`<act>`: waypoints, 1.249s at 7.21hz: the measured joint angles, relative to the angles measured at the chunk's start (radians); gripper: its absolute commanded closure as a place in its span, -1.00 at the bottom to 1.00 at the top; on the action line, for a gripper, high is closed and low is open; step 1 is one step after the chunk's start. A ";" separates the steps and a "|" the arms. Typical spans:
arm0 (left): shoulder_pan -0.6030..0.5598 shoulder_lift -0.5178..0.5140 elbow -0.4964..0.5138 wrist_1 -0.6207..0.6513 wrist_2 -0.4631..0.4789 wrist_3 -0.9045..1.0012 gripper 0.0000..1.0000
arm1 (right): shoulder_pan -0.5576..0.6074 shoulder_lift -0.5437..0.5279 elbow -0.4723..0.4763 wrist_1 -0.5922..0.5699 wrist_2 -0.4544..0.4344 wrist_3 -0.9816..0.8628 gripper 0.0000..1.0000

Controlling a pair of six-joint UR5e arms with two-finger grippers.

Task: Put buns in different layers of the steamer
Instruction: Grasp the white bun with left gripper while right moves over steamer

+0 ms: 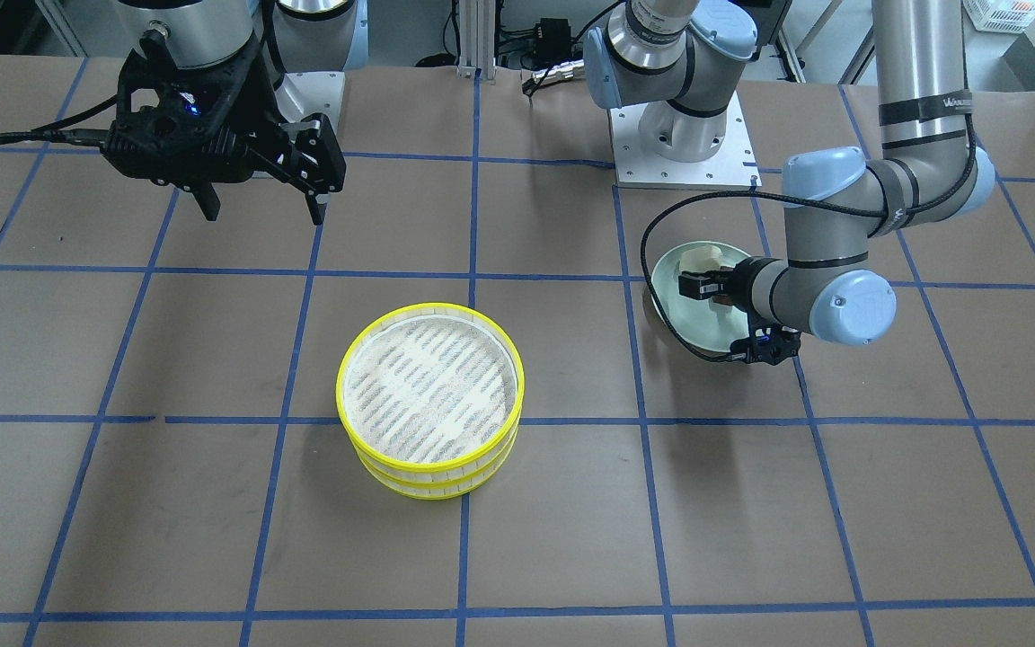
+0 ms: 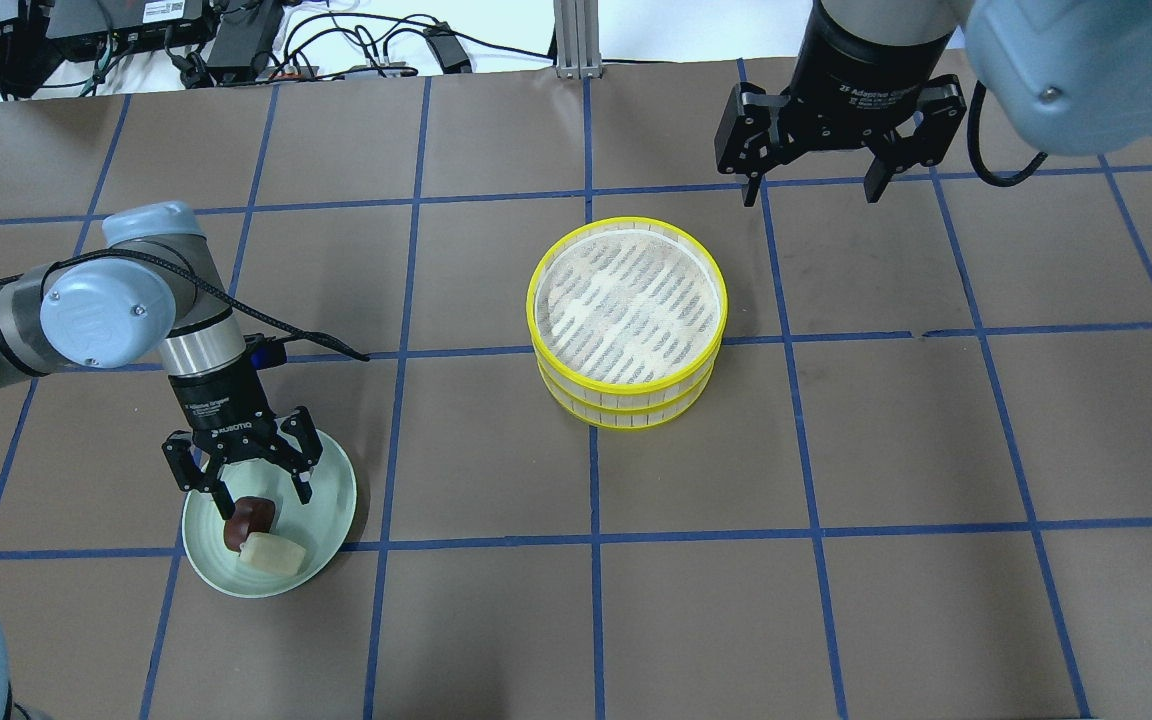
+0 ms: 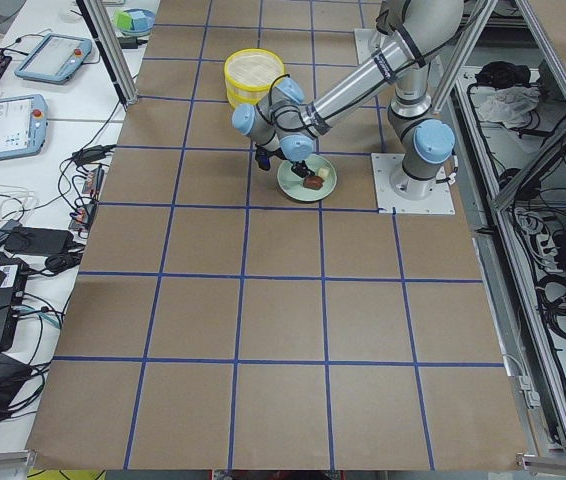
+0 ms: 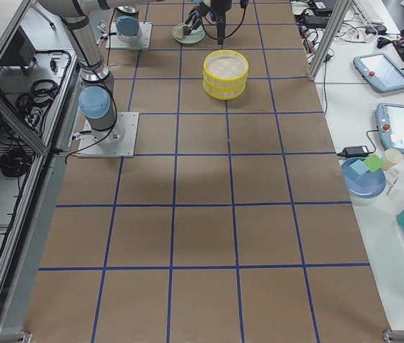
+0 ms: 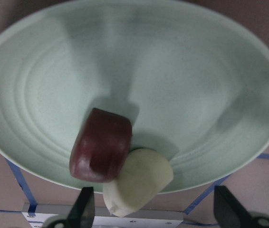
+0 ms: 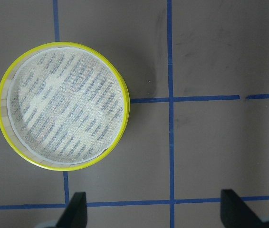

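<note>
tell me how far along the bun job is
Nothing placed yet: the steamer is stacked and empty on top. In hand: the left gripper hangs open over the brown bun and cream bun on the plate. The right gripper hangs open. Remaining: grasp, unstack, load both layers.

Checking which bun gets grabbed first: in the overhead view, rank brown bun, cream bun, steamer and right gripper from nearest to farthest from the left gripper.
1. Brown bun: on the plate, right by the left gripper.
2. Cream bun: touching the brown one, lower in view.
3. Steamer: table centre, off to the right.
4. Right gripper: beyond the steamer, upper right.
</note>
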 measured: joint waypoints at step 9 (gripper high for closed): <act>0.042 -0.002 -0.024 -0.038 -0.025 0.000 -0.66 | 0.000 0.000 0.000 0.003 -0.004 -0.003 -1.00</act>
